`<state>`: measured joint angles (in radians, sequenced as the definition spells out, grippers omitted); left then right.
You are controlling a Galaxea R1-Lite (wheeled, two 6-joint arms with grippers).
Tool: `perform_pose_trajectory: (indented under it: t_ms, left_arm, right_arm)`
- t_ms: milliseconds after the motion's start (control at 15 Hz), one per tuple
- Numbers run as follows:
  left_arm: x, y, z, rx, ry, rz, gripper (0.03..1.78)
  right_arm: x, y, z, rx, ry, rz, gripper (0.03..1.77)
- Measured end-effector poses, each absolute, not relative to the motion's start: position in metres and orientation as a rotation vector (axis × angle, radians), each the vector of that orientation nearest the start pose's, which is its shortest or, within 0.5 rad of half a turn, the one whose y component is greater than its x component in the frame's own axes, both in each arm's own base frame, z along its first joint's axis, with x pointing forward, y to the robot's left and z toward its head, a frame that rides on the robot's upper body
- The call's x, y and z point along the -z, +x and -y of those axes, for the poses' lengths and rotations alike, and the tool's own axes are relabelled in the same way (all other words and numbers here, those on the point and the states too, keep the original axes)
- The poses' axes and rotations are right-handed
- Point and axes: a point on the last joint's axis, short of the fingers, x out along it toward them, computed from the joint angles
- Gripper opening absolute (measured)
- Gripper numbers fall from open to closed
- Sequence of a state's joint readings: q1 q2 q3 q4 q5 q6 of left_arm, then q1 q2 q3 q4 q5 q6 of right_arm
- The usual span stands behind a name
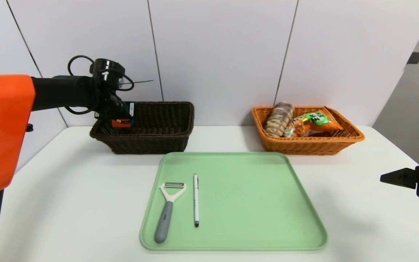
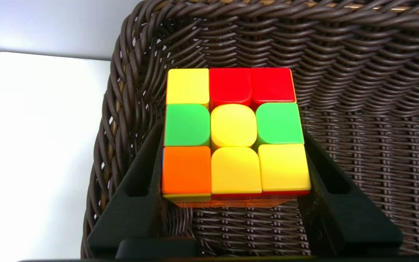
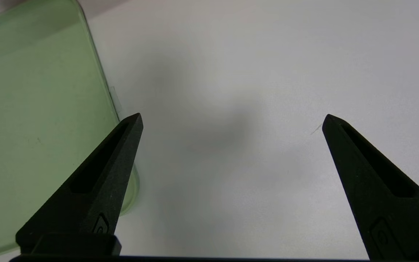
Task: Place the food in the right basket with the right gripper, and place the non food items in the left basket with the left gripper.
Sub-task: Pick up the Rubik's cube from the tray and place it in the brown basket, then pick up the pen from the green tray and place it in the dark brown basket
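Two baskets stand at the back of a white table [image 1: 67,196] against a pale panelled wall. The left gripper [image 2: 231,153] reaches into the dark basket [image 1: 158,134] at its left end — fingers opening on opposite sides of the puzzle cube [image 2: 233,133], yellow-centred face toward the wrist camera. On the green tray [image 1: 253,203] the peeler [image 1: 168,211] and pen [image 1: 196,199] lie side by side, lengthwise front to back. The right gripper [image 3: 231,120] hangs spread wide — holding nothing — over bare table beside the tray.

Pale green tray [image 1: 253,203] — rounded corners, shallow rim — lay flat on a white table [image 1: 67,203]; grey panelled wall [image 1: 216,54] stood behind.
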<state>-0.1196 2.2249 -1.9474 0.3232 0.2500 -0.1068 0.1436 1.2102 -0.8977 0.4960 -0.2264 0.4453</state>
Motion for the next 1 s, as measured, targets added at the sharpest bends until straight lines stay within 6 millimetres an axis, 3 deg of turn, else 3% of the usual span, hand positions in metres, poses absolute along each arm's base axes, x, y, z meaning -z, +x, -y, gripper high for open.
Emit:
perform_pose_trajectory:
  t_ms: [200, 533, 800, 1000]
  left_arm:
    - [-0.203, 0.454, 0.049, -0.184, 0.030, -0.583, 1.22]
    - [-0.209, 0.452, 0.050, -0.177, 0.017, -0.567, 1.45]
    - [-0.252, 0.428, 0.065, -0.103, 0.006, -0.473, 1.55]
    - [-0.284, 0.393, 0.080, -0.013, 0.027, -0.487, 1.60]
  right_arm:
    - [-0.225, 0.153, -0.017, 0.252, 0.273, -0.760, 1.71]
    - [-0.225, 0.153, -0.017, 0.252, 0.272, -0.759, 1.71]
    - [-0.225, 0.153, -0.017, 0.242, 0.276, -0.763, 1.71]
    - [-0.225, 0.153, -0.017, 0.239, 0.277, -0.764, 1.71]
